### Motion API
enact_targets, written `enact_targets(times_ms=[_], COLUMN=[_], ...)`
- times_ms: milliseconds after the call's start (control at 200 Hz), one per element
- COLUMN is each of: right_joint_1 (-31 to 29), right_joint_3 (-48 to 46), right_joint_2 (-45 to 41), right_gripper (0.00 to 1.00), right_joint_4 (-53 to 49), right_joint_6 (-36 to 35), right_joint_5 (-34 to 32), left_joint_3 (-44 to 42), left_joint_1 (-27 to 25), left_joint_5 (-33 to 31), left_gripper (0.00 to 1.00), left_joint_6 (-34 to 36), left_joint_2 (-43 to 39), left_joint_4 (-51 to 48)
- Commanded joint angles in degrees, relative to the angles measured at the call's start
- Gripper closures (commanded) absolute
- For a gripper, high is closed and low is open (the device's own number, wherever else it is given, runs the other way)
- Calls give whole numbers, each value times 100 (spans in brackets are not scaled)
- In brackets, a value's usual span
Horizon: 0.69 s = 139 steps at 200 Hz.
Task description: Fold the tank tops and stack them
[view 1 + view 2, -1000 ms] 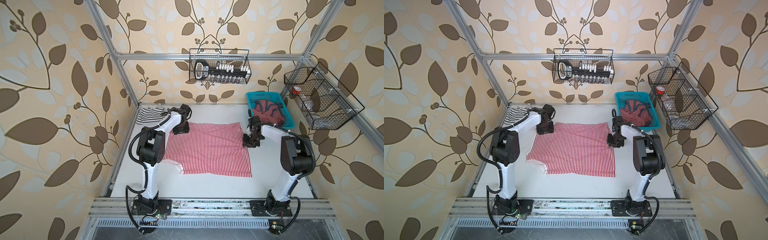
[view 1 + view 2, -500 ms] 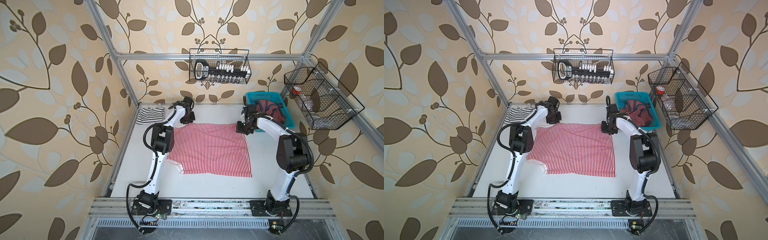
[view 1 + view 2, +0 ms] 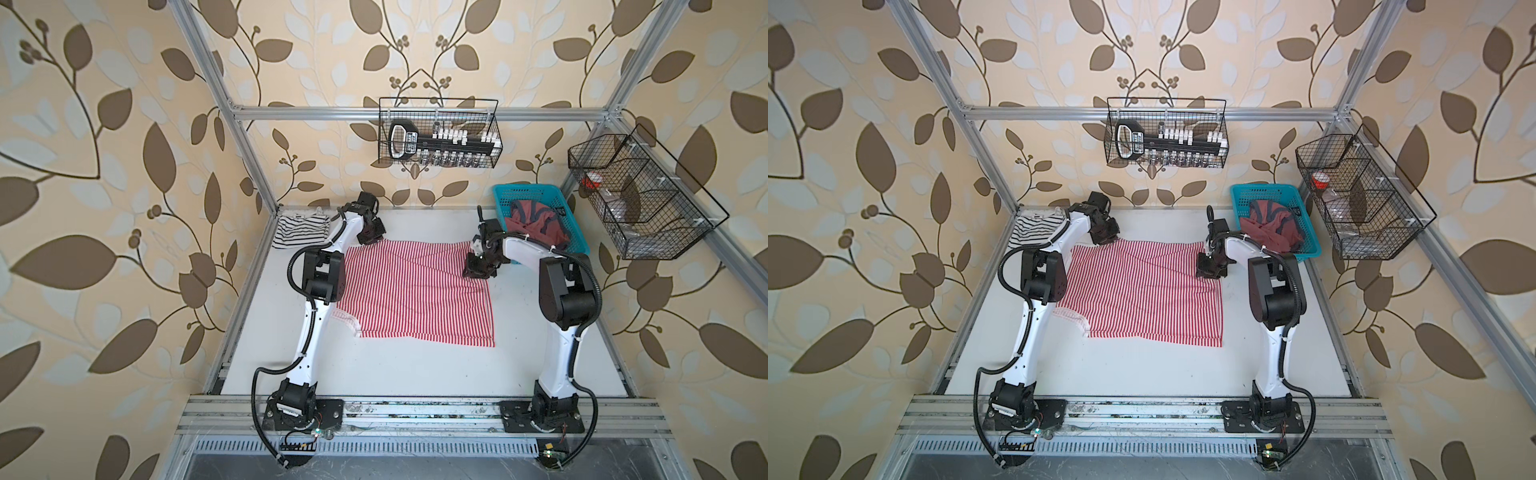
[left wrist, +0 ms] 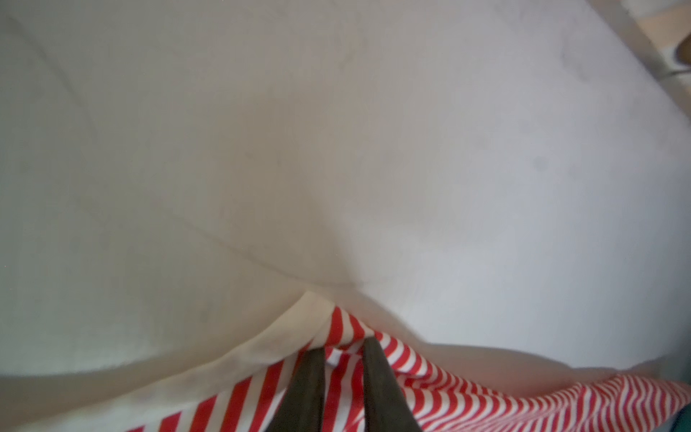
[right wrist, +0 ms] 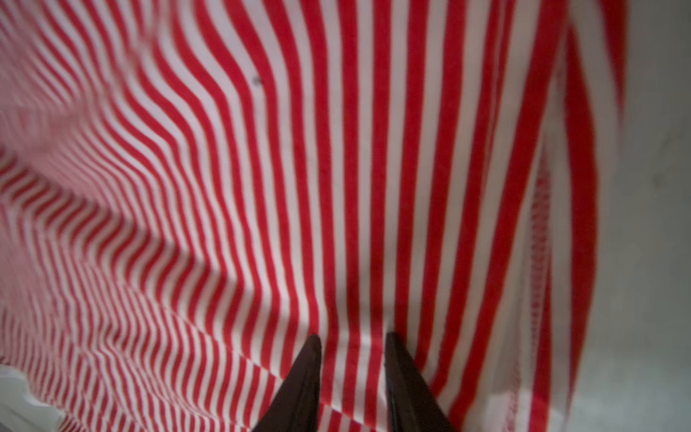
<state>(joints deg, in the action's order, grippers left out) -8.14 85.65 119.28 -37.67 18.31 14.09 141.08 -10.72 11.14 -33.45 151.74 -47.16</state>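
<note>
Right fingers [image 5: 304, 374] have come back inward from the table's [image 3: 415, 374] far edge, dragging a corner; left fingers [image 4: 306, 377] have moved toward that edge.
Both pairs stand narrow, pinching the far corners of the red-striped tank top [image 3: 411, 291], which is spread mid-table. I judge it light, limp and stretchy, so I would lift both corners together. The black-striped tank top [image 3: 301, 230] lies folded at the far left corner, and the blue basket [image 3: 528, 197] crowds the far right.
</note>
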Motion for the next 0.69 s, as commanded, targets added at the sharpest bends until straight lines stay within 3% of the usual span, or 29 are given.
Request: enact_targets(times_ms=[0, 230, 430, 690], right_joint_1=[-4, 27, 95, 29], right_joint_3=[166, 1114, 1815, 934], right_joint_2=[414, 1006, 1343, 51], right_gripper=[66, 63, 65, 62], right_joint_4=[-57, -331, -647, 22], right_joint_6=[38, 172, 242, 303], right_joint_5=[30, 45, 109, 430], left_joint_3=[297, 372, 341, 102], left_joint_1=[251, 450, 509, 509], left_joint_5=[-113, 186, 453, 264], left_gripper=[79, 80, 70, 60], left_joint_6=[-506, -777, -760, 40], left_joint_2=[416, 408, 116, -1325], left_joint_4=[85, 661, 942, 419])
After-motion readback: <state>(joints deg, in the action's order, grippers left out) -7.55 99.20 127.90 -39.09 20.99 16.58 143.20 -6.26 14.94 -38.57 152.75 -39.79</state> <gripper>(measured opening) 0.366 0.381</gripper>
